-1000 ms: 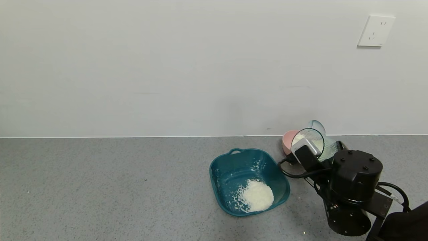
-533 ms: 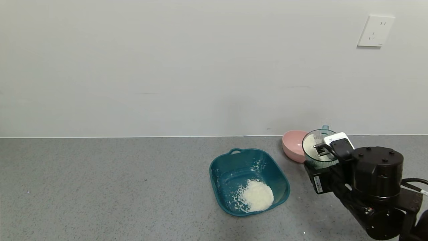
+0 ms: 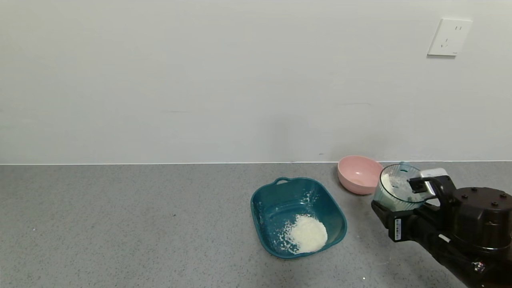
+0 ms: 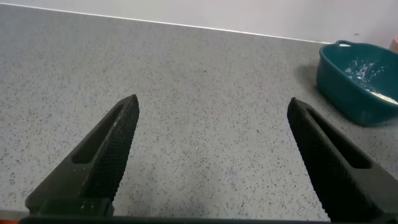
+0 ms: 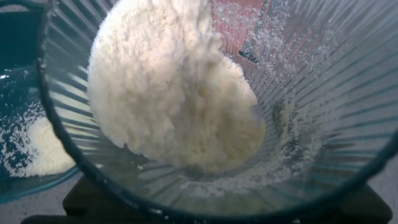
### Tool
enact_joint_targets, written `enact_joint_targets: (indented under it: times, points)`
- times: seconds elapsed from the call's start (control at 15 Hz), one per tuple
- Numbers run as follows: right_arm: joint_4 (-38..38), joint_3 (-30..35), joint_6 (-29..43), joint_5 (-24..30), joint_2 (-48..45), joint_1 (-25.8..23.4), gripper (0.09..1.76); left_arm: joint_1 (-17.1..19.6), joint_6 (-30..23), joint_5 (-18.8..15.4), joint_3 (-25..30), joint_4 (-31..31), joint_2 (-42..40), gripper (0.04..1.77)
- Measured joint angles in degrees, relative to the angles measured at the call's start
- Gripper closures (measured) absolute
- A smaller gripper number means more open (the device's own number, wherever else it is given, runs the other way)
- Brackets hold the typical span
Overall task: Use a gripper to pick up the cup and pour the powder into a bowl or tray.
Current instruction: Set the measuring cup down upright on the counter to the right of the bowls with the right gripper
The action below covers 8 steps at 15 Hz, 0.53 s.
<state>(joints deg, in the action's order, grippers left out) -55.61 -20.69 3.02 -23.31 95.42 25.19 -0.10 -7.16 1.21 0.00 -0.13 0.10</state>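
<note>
My right gripper [image 3: 394, 202] is shut on the ribbed pale blue-green cup [image 3: 397, 187] and holds it nearly upright above the counter, right of the teal basin [image 3: 260, 208] and beside the pink bowl. The right wrist view looks into the cup [image 5: 323, 93], where a clump of white powder [image 5: 168, 99] clings to its wall and bottom. A heap of powder [image 3: 307, 238] lies in the basin's near right corner. My left gripper [image 4: 211, 109] is open and empty over bare counter, far left of the basin [image 4: 354, 87], and does not show in the head view.
A small round pink bowl [image 3: 358, 174] stands by the wall just behind the cup. The grey counter [image 3: 120, 224] runs wide to the left of the basin. A white wall with a socket [image 3: 449, 37] closes the back.
My right arm has drawn back to the right, away from the basin. The cup has turned from tipped on its side to nearly upright and now sits right of the pink bowl.
</note>
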Motion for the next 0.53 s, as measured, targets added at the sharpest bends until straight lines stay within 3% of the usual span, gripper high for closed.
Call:
enact_joint_targets:
  times: [0.27,0.53]
  points:
    - [-6.05,3.69,1.33,4.51,0.67,-3.67,0.55,0.0,0.0,-0.02,0.0,-0.02,0.0,0.09]
    - [-7.25,5.73,1.83,5.4,2.68,-5.45,0.55,0.0,0.0,0.0,0.0,-0.02,0.0,0.09]
